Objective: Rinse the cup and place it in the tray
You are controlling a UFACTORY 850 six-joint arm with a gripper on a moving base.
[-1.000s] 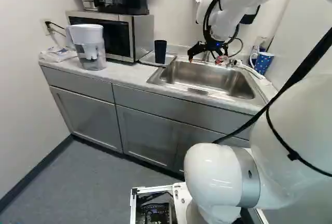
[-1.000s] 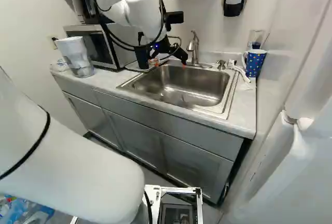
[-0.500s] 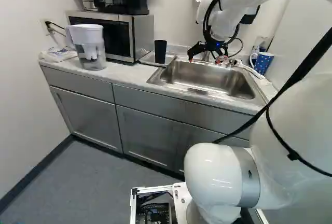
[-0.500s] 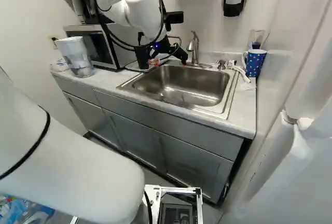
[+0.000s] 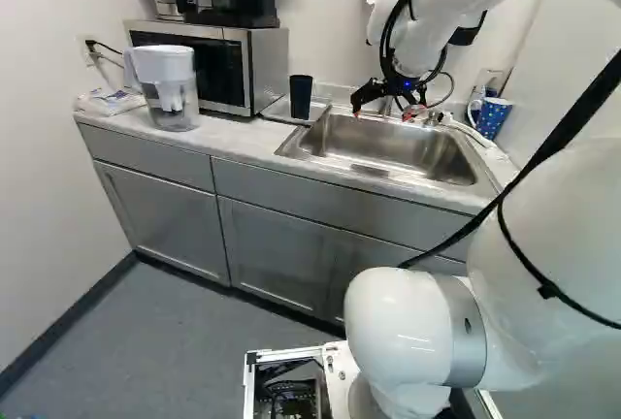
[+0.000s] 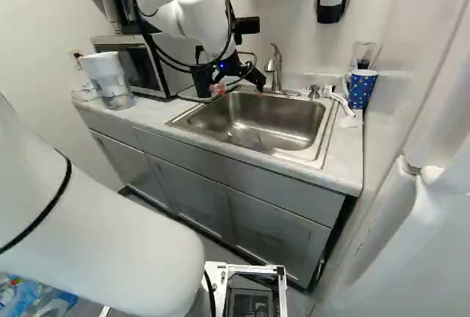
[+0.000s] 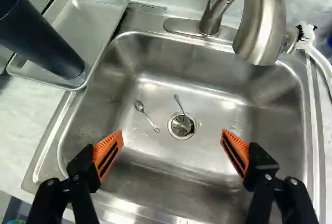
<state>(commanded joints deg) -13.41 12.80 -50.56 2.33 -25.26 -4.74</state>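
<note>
The dark cup is standing upright in the metal tray, left of the tool. The tool is hanging over the sink, its orange pads spread well apart, holding nothing. Either the placing is looking finished or the rinsing is still waiting; I cannot tell if the cup is rinsed. If so, backing away is enough; otherwise, the next move is calling for reaching left and grasping it. Below the tool, a spoon is lying near the drain; ahead, the faucet is arching. Farther left, a pitcher is sitting on the counter.
</note>
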